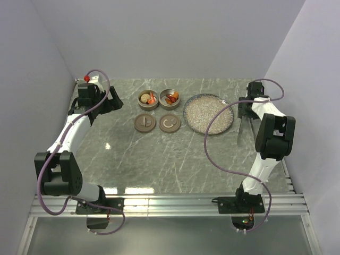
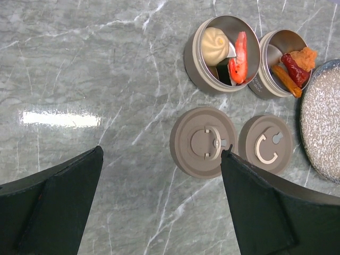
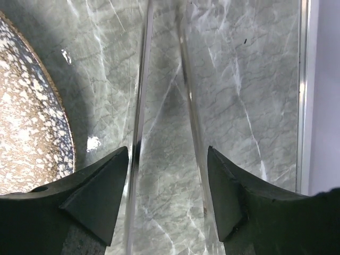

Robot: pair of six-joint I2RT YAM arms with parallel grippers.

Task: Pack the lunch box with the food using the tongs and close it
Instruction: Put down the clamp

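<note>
The lunch box is two round metal tins (image 2: 192,59) (image 2: 258,85) with their lids (image 2: 183,154) (image 2: 249,154) lying flat in front of them. The food sits inside the tins: a beige ball (image 2: 215,40), an orange-red piece (image 2: 240,50), a dark block (image 2: 223,71) and orange bits (image 2: 295,66). My left gripper (image 2: 162,151) hangs open above the table, left of the lids, holding nothing. The grey tongs (image 3: 142,95) (image 1: 241,132) lie right of the plate. My right gripper (image 3: 168,149) straddles their two arms, its jaws open, with a gap at the right arm.
The speckled grey plate (image 1: 208,113) lies bare between the tins and the tongs. A metal rail (image 3: 303,95) runs along the table's right edge, close to the right gripper. Walls close in at the back and on both sides.
</note>
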